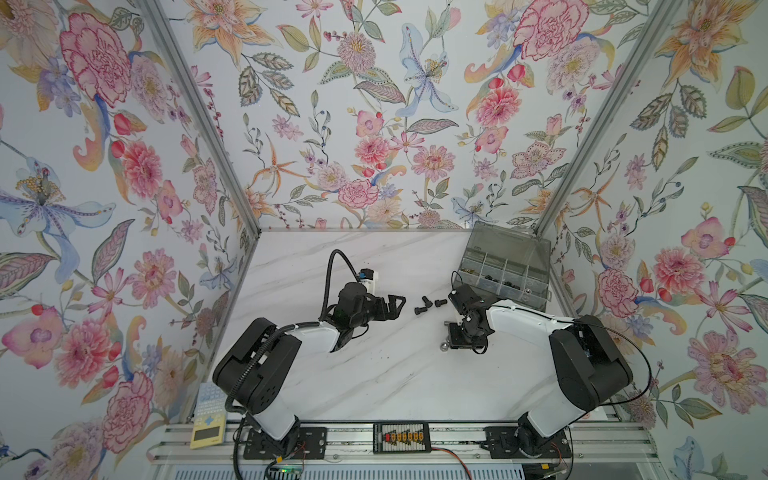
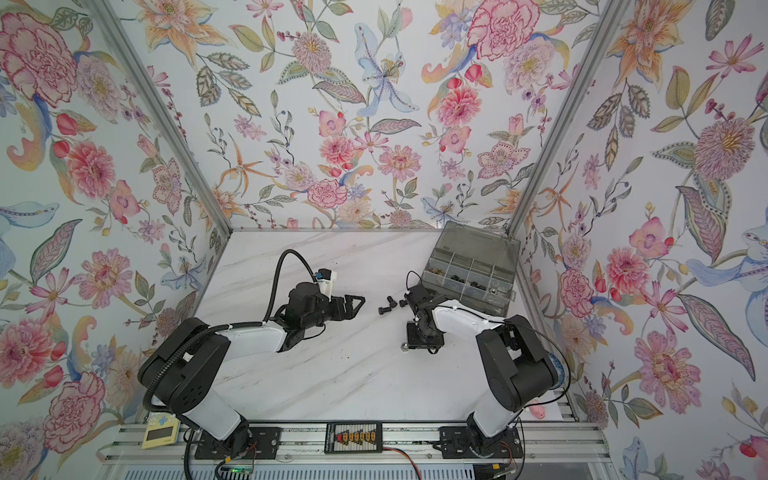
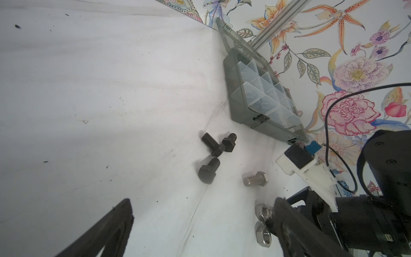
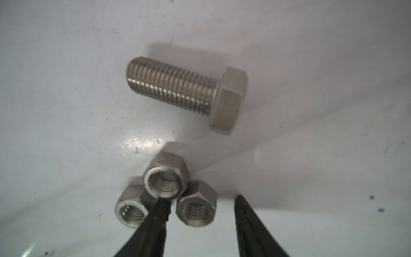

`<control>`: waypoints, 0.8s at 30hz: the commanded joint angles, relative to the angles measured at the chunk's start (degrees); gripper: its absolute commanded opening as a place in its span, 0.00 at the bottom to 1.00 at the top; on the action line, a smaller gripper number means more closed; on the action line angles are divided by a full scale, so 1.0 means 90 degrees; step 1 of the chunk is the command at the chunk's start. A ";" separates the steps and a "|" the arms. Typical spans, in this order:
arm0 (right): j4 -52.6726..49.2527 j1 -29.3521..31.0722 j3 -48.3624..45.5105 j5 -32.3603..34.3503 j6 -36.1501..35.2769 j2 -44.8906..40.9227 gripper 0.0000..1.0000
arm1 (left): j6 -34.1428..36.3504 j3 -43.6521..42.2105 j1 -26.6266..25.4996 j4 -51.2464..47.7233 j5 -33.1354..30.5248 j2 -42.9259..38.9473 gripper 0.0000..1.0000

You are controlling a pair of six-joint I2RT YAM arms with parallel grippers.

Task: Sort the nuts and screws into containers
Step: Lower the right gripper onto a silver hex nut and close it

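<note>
1. The right gripper (image 4: 201,224) is seen parted, its fingers straddling one silver nut (image 4: 196,204) of a touching cluster of three; nothing is yet clamped.
2. One finger (image 4: 155,222) is wedged between that nut and its neighbour nut (image 4: 131,210), with the third nut (image 4: 165,175) leaning on both.
3. A silver hex-head bolt (image 4: 184,89) lies just beyond the cluster; three black bolts (image 3: 213,155) lie further off, towards the organiser box (image 1: 505,266).
4. The left gripper (image 1: 395,305) is held open and empty, well apart from the cluster.
5. Risk, as judged: on closing, the neighbours may be nudged or dragged along, or the round-edged nut squeezed out sideways.
</note>
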 commanded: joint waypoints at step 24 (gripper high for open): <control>0.0122 0.0290 0.0102 0.0439 0.0346 0.0540 0.42 | -0.0004 0.0028 -0.0033 -0.0014 -0.0035 0.0027 0.99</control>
